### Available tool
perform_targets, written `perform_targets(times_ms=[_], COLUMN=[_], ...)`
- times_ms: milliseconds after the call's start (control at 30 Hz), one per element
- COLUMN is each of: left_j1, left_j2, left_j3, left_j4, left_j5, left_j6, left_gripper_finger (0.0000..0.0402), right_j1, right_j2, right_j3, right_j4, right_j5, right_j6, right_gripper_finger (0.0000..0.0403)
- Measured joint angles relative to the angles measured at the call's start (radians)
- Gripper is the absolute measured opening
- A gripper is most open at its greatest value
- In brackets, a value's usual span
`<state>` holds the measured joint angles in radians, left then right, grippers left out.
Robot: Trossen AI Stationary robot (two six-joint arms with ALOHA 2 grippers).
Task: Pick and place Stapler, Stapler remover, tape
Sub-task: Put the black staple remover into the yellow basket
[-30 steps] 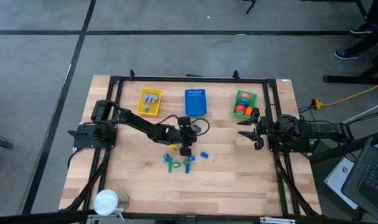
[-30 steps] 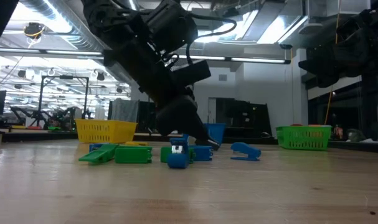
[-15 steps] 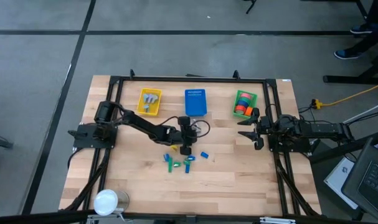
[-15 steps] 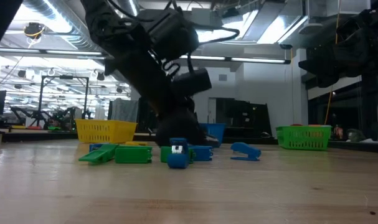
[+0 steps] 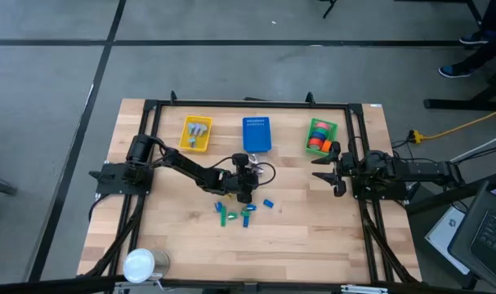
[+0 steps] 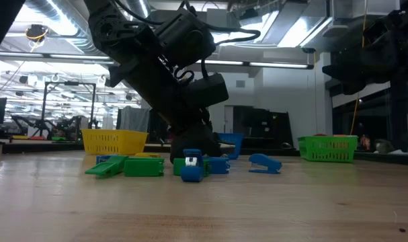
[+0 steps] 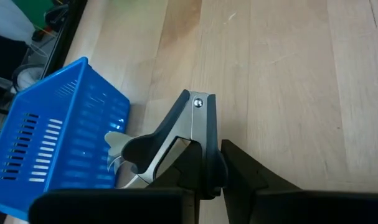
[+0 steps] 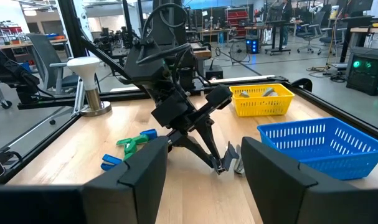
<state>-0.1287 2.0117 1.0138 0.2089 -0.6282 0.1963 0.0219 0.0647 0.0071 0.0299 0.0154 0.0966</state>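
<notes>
We look straight down on the table [image 5: 313, 237]; level across it; both wrist views share the blue basket [image 7: 58, 143].

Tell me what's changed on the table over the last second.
The left gripper has closed on a metal staple remover beside the blue basket; a second ago its fingers were open above that spot, and the arm has settled slightly lower. The right gripper waits open near the green basket, unmoved. The green and blue pieces and the yellow basket lie as before.
</notes>
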Motion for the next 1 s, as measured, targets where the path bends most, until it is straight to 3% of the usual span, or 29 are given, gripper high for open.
perform_targets(times_ms=[433, 800, 1000], left_j1=[0.007, 0.062, 0.105], left_j2=[-0.072, -0.297, -0.413], left_j3=[0.000, 0.000, 0.000], left_j4=[-0.032, -0.270, -0.454], left_j5=[0.050, 0.045, -0.026], left_j6=[-0.106, -0.150, -0.200], left_gripper_finger=[0.0031, 0.0031, 0.0031], right_j1=[0.000, 0.000, 0.000], right_j2=[0.000, 0.000, 0.000], right_j3=[0.000, 0.000, 0.000], right_j4=[0.000, 0.000, 0.000], right_j5=[0.000, 0.000, 0.000], right_j6=[0.000, 0.000, 0.000], right_gripper_finger=[0.0210, 0.0210, 0.0210])
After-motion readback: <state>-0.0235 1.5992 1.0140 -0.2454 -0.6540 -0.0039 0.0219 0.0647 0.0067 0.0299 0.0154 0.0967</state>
